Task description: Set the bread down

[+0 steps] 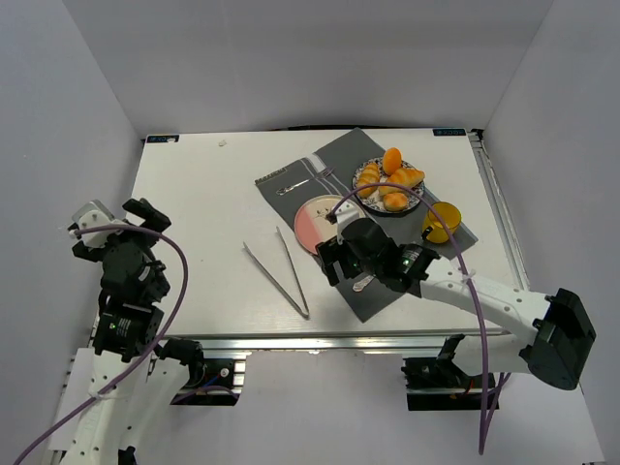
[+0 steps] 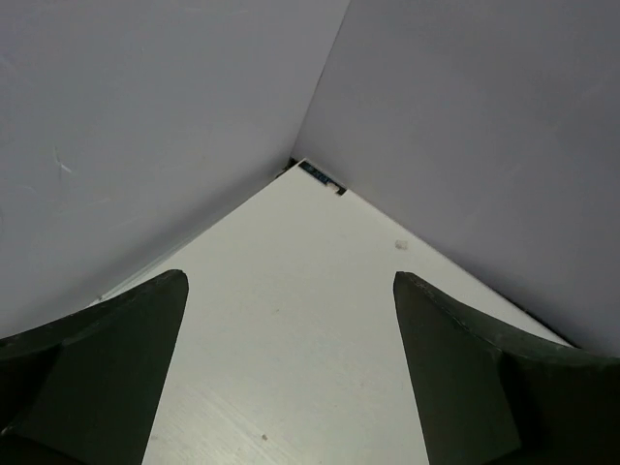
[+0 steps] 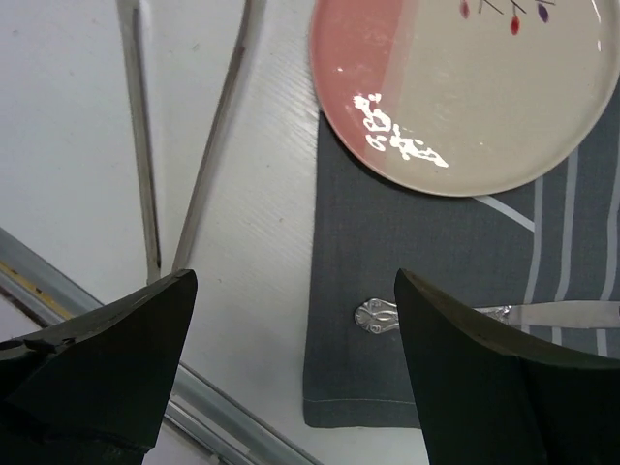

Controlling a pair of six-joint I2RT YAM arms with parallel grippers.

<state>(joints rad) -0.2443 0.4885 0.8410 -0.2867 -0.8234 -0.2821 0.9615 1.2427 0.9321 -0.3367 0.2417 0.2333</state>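
Observation:
The bread lies among several golden-orange rolls on a dark-rimmed patterned plate (image 1: pixel 360 175) at the back right; a ridged roll (image 1: pixel 369 176) on its left side looks like it, and I cannot tell it apart for sure. A round orange bun (image 1: pixel 392 160) sits at the plate's far side. My right gripper (image 1: pixel 331 250) is open and empty, hovering over the near-left corner of the grey placemat (image 3: pixel 407 252), short of the plate. In the right wrist view the right gripper (image 3: pixel 291 281) holds nothing. My left gripper (image 1: pixel 116 228) is open and empty at the far left, and it is also empty in the left wrist view (image 2: pixel 291 281).
A pink-and-cream plate (image 1: pixel 312 221) lies on the placemat (image 1: pixel 329 160) and shows in the right wrist view (image 3: pixel 465 97). Metal tongs (image 1: pixel 281 266) lie on the table left of it. A yellow cup (image 1: pixel 444 221) stands right of the bread plate. A silver utensil handle (image 3: pixel 378 317) lies on the mat.

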